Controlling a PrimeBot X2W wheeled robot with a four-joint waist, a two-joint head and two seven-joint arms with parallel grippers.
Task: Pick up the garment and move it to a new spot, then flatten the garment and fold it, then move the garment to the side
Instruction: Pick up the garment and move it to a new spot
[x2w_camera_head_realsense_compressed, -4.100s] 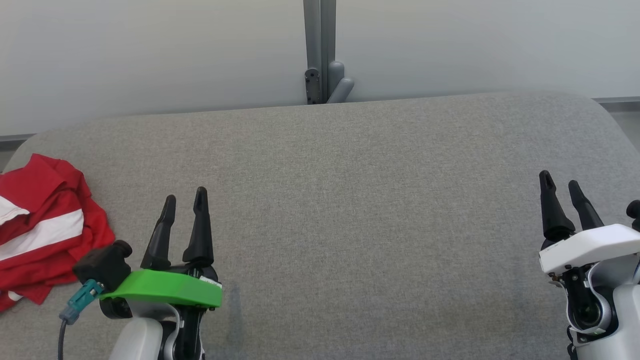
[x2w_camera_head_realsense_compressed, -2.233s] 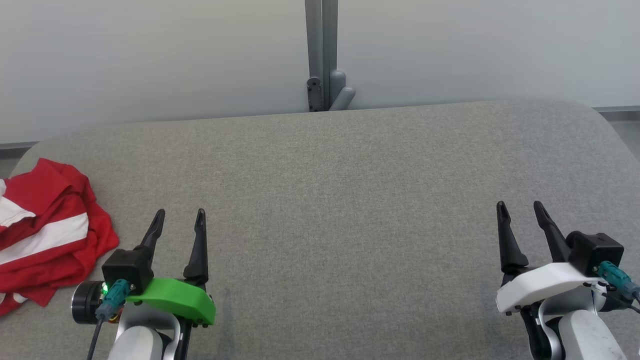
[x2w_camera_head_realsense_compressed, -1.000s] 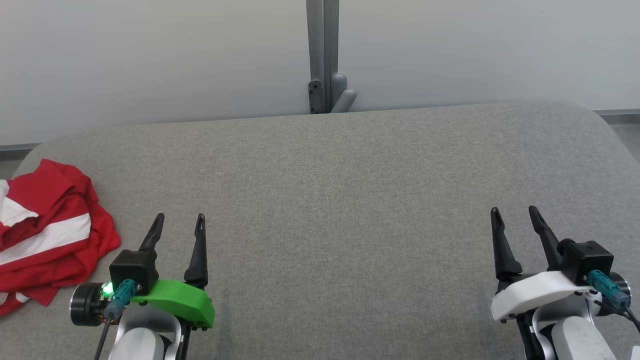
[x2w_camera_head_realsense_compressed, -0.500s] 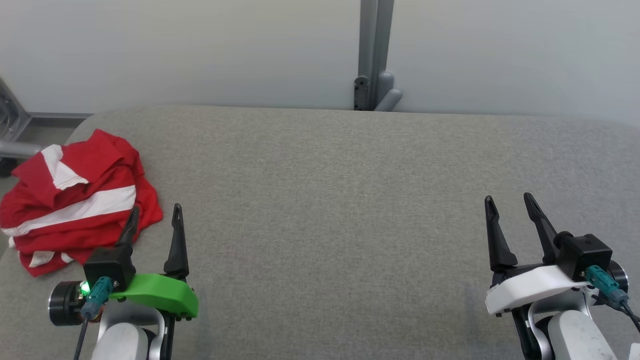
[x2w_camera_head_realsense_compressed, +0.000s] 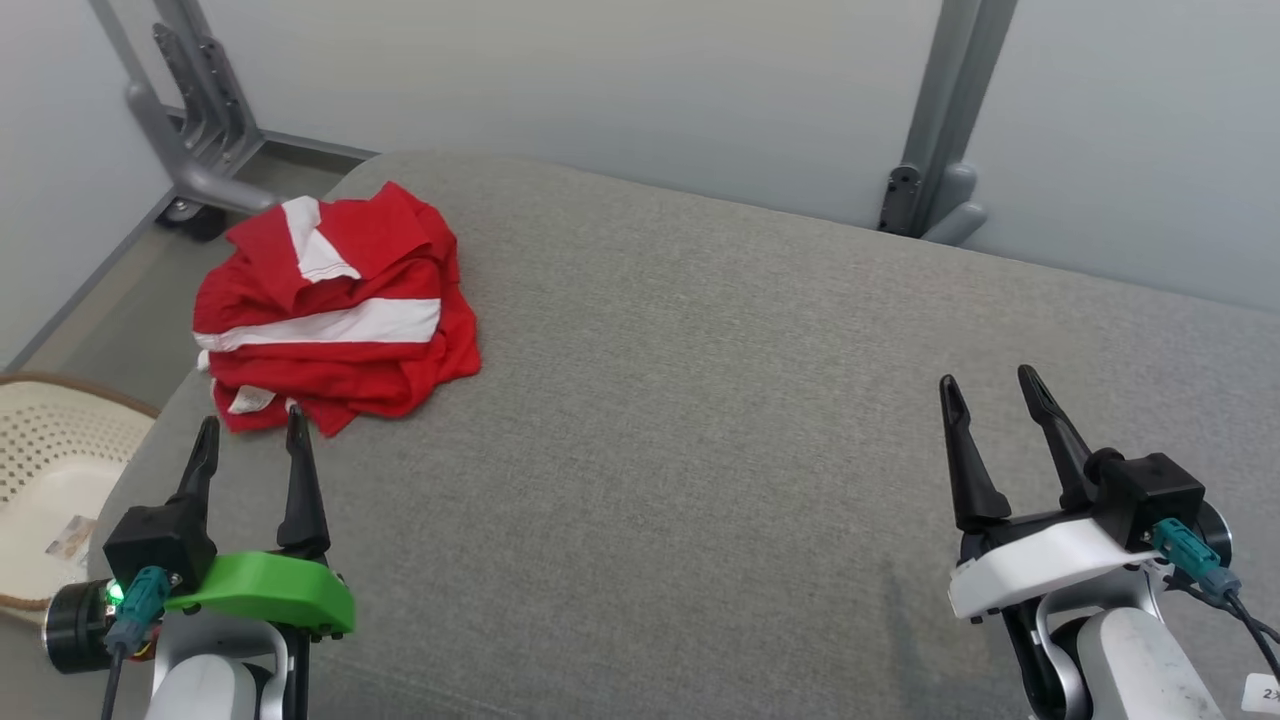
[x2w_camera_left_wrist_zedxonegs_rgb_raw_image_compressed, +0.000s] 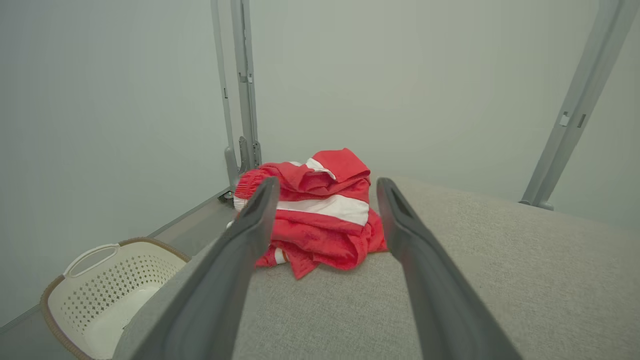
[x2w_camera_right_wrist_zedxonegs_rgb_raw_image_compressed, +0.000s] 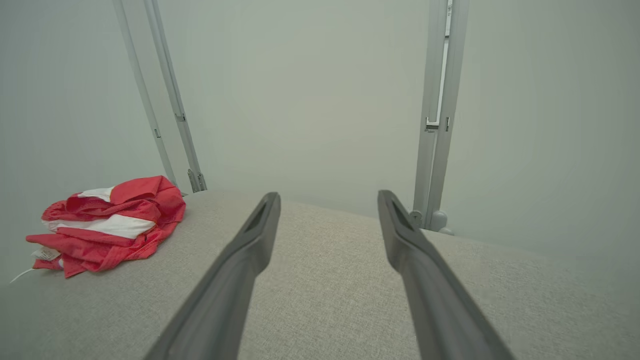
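Red with white stripes, the garment (x2w_camera_head_realsense_compressed: 335, 310) lies crumpled at the far left corner of the grey fabric counter (x2w_camera_head_realsense_compressed: 700, 420), near a cream basket (x2w_camera_head_realsense_compressed: 40, 470) on the floor. The left jaws stand open and empty close to its near edge. The right jaws, also open and empty, hover well apart from it.

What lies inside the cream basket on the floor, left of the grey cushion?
On the bottom of the cream basket lies one small pale slip, maybe a label. The grey cushion covers the basket's side next to it, so that part cannot be seen.
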